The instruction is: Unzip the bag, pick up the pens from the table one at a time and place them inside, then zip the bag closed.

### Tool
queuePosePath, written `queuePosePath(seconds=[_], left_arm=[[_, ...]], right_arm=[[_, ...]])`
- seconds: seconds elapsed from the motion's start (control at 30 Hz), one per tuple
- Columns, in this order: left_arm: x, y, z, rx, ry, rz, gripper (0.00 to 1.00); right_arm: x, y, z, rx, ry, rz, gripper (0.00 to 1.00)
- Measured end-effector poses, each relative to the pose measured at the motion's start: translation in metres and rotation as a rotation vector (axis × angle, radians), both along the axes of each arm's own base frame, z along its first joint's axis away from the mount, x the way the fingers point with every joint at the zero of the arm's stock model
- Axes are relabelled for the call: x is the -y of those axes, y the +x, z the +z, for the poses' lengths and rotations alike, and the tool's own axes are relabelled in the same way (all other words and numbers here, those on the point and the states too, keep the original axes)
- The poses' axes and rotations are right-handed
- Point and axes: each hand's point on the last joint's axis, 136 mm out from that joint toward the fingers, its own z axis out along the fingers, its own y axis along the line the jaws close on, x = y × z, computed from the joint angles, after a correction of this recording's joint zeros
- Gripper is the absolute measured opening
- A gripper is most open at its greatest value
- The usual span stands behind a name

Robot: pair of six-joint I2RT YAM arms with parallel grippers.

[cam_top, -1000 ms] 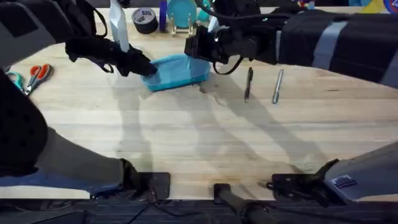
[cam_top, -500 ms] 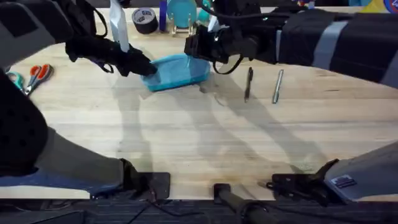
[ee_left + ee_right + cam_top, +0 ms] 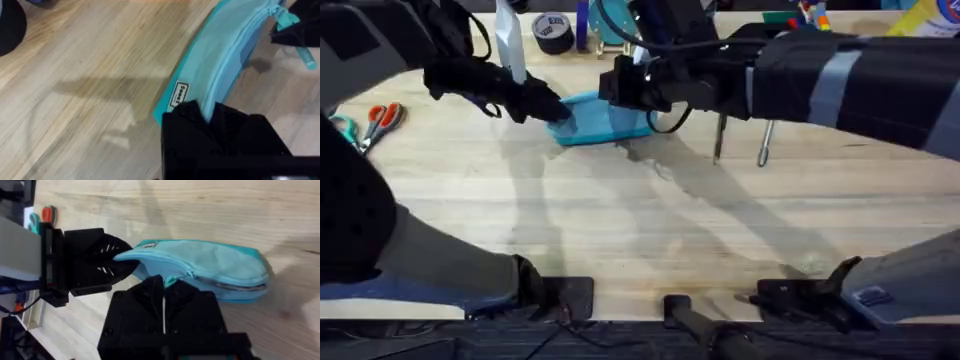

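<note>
Still unzipping: left jaws (image 3: 207, 112) clamped on the bag (image 3: 603, 118) far on the worktop (image 3: 620, 230), right jaws (image 3: 164, 287) pinching the zipper pull (image 3: 171, 281); pens (image 3: 720, 137) lying right, unpacked.

Light falls bright and even from above onto the table (image 3: 620, 230), where the arms cast long, soft, doubled shadows running toward the near edge. The overhead view bows the table's far edge, and the nearest arm parts look dark and smeared. In the left wrist view the left gripper (image 3: 210, 112) is blurred, perhaps from closeness. A pale glare washes the wood in the right wrist view.
</note>
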Motion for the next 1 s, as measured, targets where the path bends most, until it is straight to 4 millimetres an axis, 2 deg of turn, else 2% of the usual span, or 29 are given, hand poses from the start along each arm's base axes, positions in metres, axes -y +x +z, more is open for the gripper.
queuePosePath(seconds=[0.2,0.37,1.0], left_arm=[[0.000,0.000,0.000,0.000,0.001,0.000,0.042],[-0.001,0.000,0.000,0.000,0.004,0.002,0.042],[-0.001,0.000,0.000,-0.001,0.003,0.002,0.042]], right_arm=[[-0.003,0.003,0.002,0.021,0.009,0.000,0.031],[-0.013,0.007,-0.005,0.033,0.020,0.008,0.031],[-0.033,0.004,-0.013,0.043,0.049,0.036,0.031]])
